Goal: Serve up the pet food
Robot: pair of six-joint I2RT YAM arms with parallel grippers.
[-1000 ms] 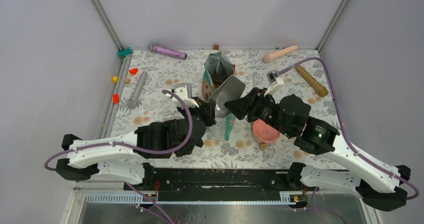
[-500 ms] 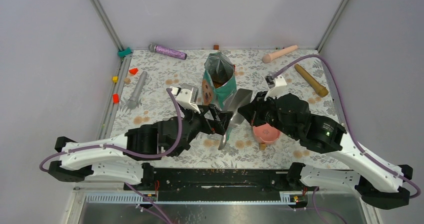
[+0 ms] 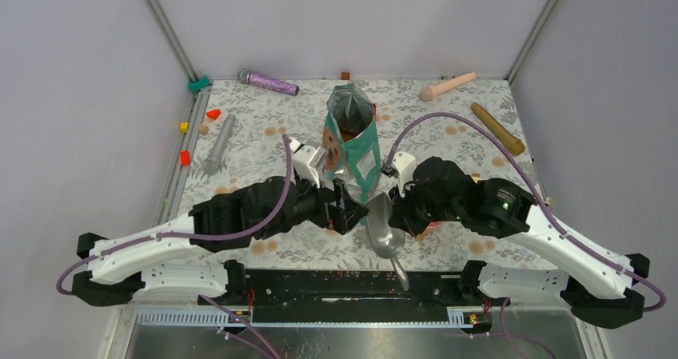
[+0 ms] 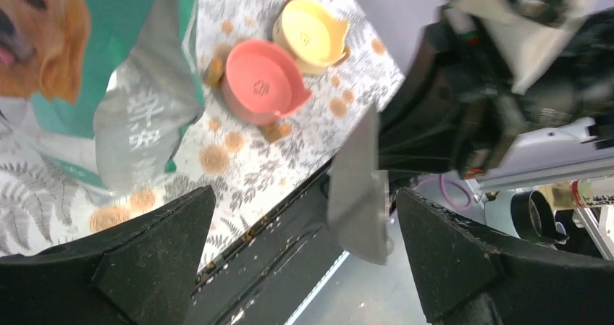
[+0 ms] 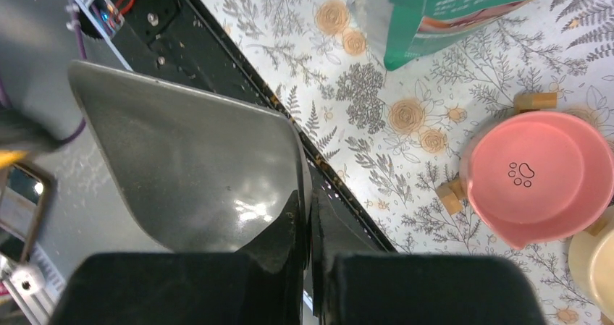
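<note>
The teal-and-white bag with the dog's face stands open mid-table, and brown pet food shows in its mouth. My right gripper is shut on the side wall of the grey metal scoop. The scoop's bowl looks empty and hangs over the table's near edge. My left gripper is open just left of the scoop, touching nothing. The pink bowl and the yellow bowl sit right of the bag. In the top view my right arm covers most of them.
A purple cylinder, a grey one, a peach one and a wooden roller lie toward the back. Small coloured blocks sit at the left edge. A black rail runs along the near edge.
My left gripper has opened and let go of the scoop. My right gripper has shut on the scoop and carried it from beside the bag toward the near edge.
</note>
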